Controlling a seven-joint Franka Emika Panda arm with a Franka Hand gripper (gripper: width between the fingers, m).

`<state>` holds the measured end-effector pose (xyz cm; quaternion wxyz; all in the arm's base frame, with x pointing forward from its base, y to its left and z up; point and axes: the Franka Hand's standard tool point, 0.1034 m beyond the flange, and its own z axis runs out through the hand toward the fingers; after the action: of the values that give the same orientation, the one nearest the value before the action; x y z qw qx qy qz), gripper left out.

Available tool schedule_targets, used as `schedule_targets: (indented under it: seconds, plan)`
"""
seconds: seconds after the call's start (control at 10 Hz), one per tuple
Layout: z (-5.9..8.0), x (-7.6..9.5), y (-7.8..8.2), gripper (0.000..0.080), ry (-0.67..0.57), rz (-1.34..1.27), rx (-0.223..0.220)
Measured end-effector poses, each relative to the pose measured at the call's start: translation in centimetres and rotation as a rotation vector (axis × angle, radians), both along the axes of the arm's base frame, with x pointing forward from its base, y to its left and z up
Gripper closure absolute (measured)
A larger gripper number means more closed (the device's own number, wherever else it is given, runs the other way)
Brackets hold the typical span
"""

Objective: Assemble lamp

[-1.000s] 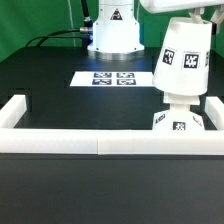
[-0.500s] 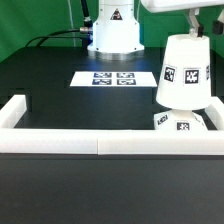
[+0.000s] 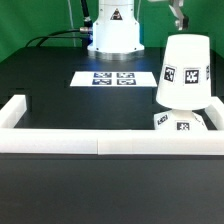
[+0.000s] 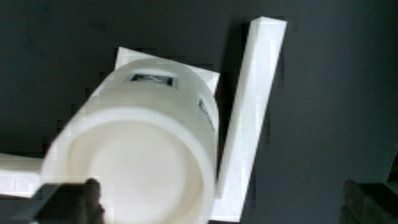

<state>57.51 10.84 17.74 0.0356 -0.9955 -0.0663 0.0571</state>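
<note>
The white cone shade (image 3: 184,70) stands upright on the small square base (image 3: 180,122) at the exterior view's right, beside the white wall strip. The bulb is hidden under the shade. My gripper (image 3: 180,14) is open and empty, just above the shade and apart from it. In the wrist view I look down into the shade's narrow top (image 4: 134,140), with a corner of the base (image 4: 128,58) showing beyond it. The gripper (image 4: 222,205) has its dark fingers (image 4: 71,200) spread wide, holding nothing.
The white wall strip (image 3: 100,145) runs along the front and turns up both sides; it shows in the wrist view (image 4: 249,110) next to the shade. The marker board (image 3: 112,78) lies mid-table. The arm's white pedestal (image 3: 112,35) stands behind it.
The shade went from tilted and held to upright and settled on the base. The gripper let go.
</note>
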Motion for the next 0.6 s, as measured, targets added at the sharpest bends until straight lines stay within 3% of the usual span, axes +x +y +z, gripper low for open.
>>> schedule_targets:
  seconds: [0.2, 0.6]
  plan:
    - [1.09, -0.93, 0.01, 0.0106, 0.005, -0.079, -0.008]
    - [0.83, -0.9, -0.02, 0.0101, 0.006, -0.077, -0.008]
